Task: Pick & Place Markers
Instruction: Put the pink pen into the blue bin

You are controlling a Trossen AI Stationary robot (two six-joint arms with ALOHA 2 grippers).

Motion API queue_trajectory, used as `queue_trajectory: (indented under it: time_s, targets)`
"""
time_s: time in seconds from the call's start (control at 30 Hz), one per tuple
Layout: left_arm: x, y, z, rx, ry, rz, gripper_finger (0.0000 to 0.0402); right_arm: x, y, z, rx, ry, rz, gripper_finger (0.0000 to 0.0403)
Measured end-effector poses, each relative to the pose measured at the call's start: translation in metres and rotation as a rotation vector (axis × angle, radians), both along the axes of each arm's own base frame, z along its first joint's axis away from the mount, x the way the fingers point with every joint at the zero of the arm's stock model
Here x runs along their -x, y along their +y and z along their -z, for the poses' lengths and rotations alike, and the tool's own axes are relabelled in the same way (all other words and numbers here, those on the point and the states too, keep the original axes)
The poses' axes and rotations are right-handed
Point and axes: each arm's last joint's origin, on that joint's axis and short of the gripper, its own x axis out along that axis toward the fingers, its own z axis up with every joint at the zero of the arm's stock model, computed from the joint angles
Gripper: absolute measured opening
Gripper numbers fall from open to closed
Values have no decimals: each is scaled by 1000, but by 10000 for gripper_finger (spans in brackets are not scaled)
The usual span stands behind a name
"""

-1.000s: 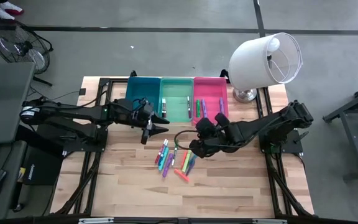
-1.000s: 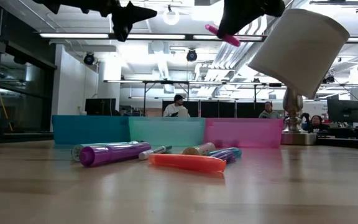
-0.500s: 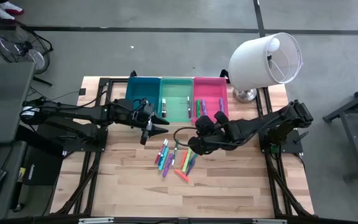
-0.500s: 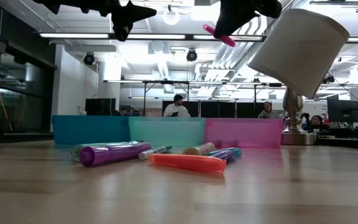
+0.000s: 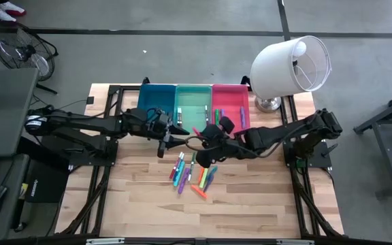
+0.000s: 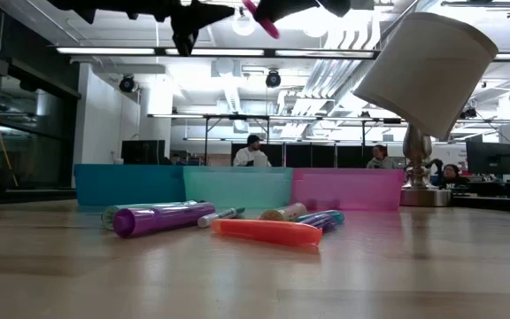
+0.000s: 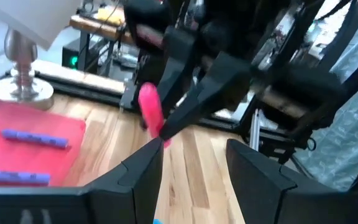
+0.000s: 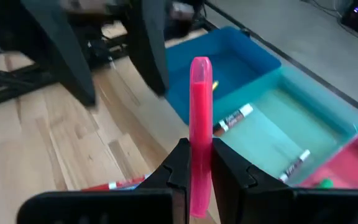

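My right jaws pinch a pink marker [image 8: 200,134] upright and present it to my left jaws, which stand spread, probably for a handover. The other markers [image 5: 192,173] lie on the counter [image 5: 250,204] and in the trays.

In the low view both arms are cut off by the upper edge, so only part of the pink marker [image 6: 262,18] is seen. In the left wrist view the right end effector [image 7: 166,134] is blurred. The heap of markers [image 5: 192,173] on the bench is partly covered by the right arm in the high view, but single colours there can be made out.
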Motion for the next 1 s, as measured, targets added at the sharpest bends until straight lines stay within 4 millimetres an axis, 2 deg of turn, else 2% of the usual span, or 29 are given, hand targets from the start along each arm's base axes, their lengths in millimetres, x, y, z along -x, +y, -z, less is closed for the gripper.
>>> queue_trajectory:
  time_s: [0.17, 0.63, 0.73, 1.0]
  targets:
    - [-4, 0, 1, 2, -25, 0, 175, -7, -4, -5, -21, -43, -77, 31]
    - [-4, 2, -5, -5, -79, -51, 170, -13, -14, -9, -28, -69, -147, 31]
    - [-4, 2, -5, -6, -78, -53, 147, -13, -14, -9, -34, -67, -159, 31]
    - [-4, 2, -5, -21, -81, -57, 46, -15, -16, -11, -39, -82, -190, 31]
